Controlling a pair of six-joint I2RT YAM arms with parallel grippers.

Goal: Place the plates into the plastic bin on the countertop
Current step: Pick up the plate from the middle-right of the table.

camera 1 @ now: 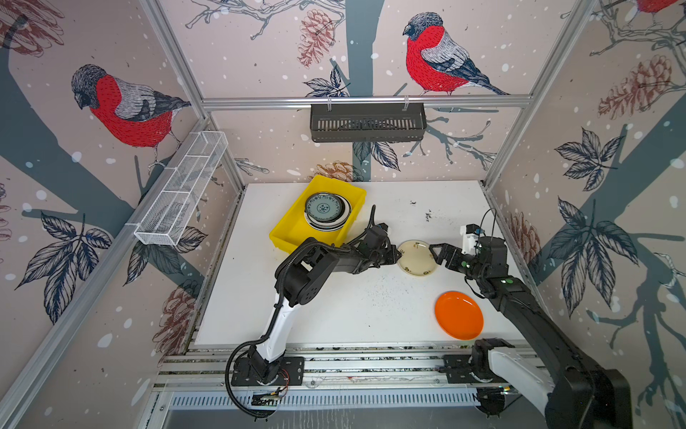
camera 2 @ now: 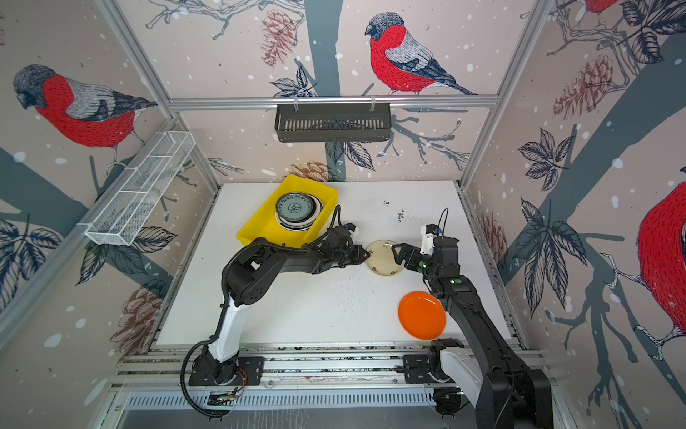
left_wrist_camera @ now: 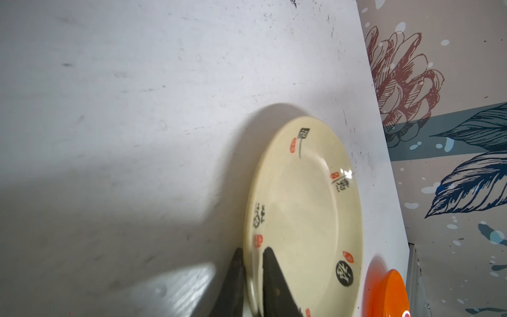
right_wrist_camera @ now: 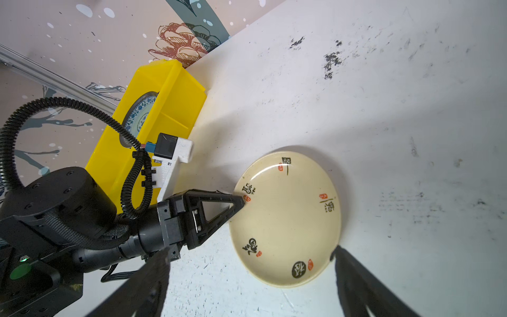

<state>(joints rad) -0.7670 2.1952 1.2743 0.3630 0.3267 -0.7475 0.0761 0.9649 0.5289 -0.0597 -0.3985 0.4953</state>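
A cream plate (camera 1: 416,258) (camera 2: 384,259) with black lettering lies right of centre on the white countertop (camera 1: 352,308). My left gripper (camera 1: 399,256) (left_wrist_camera: 252,251) (right_wrist_camera: 242,201) is shut on its left rim, one finger above and one below. My right gripper (camera 1: 435,254) (right_wrist_camera: 250,251) stands open near the plate's opposite edge, and its fingertips hover well above the table. An orange plate (camera 1: 459,315) (camera 2: 421,315) (left_wrist_camera: 389,293) lies alone at the front right. The yellow plastic bin (camera 1: 286,234) (camera 2: 256,230) (right_wrist_camera: 175,109) holds a stack of plates with a teal patterned plate (camera 1: 324,208) (right_wrist_camera: 138,118) on top.
A black slotted basket (camera 1: 367,122) hangs on the back rail. A white wire-mesh rack (camera 1: 182,189) hangs on the left wall. Aluminium rails (camera 1: 334,356) carry both arm bases along the front edge. Papered walls close in the back and both sides.
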